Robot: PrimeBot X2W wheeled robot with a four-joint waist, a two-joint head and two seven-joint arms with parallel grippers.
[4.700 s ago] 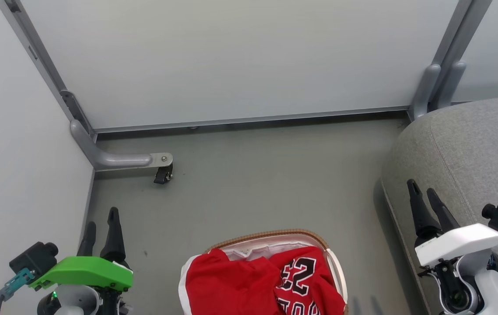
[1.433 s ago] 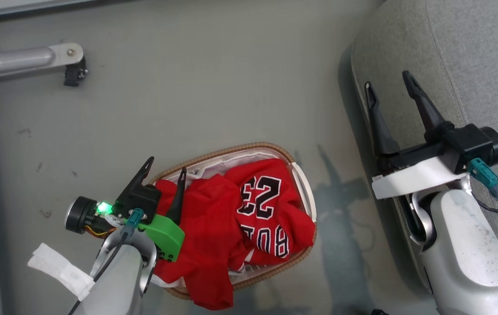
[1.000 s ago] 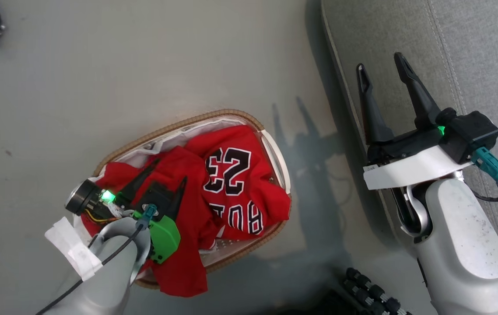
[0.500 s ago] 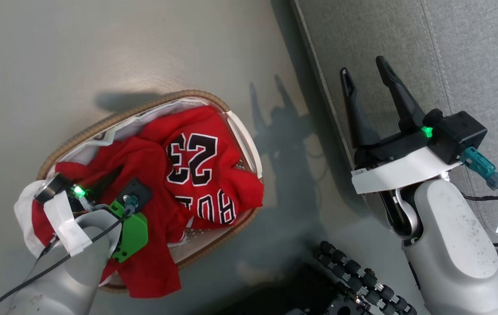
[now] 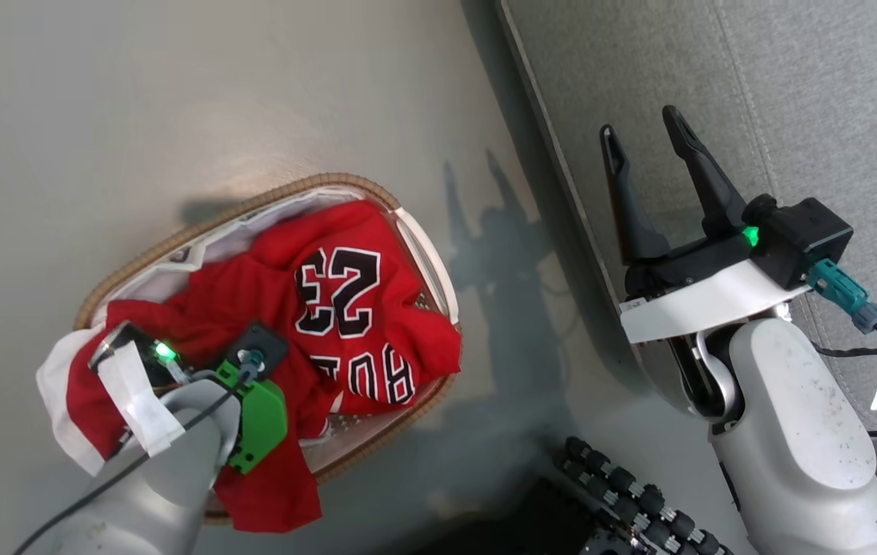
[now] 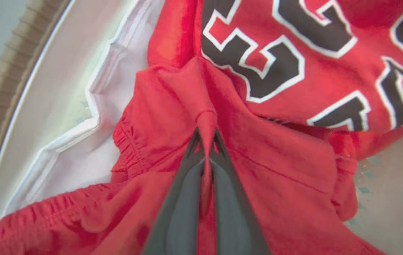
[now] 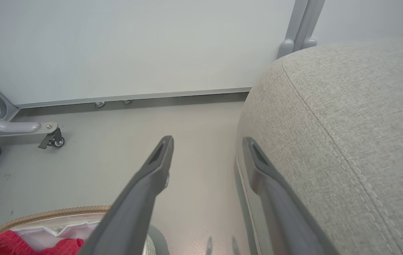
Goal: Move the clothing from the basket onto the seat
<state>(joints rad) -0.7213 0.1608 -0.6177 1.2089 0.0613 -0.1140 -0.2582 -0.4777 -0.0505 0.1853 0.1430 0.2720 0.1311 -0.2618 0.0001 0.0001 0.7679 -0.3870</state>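
Observation:
Red clothing with white trim fills the basket, whose brown rim shows on the floor at lower left in the head view; the jersey's black numerals face up. My left gripper is down in the basket, its fingers shut on a pinched fold of the plain red clothing beside the numerals. In the head view only its green mount and wrist camera show. The grey seat lies at the right. My right gripper hovers open and empty over its edge.
A white cloth lines the basket under the red clothing. Part of one red piece hangs over the basket's near rim. The robot's dark wheeled base sits at the bottom. A wall panel and a castor foot stand beyond the grey floor.
My left gripper has sunk into the basket and shut on a fold of red cloth. The head camera has swung further down. The right gripper stays open over the seat edge.

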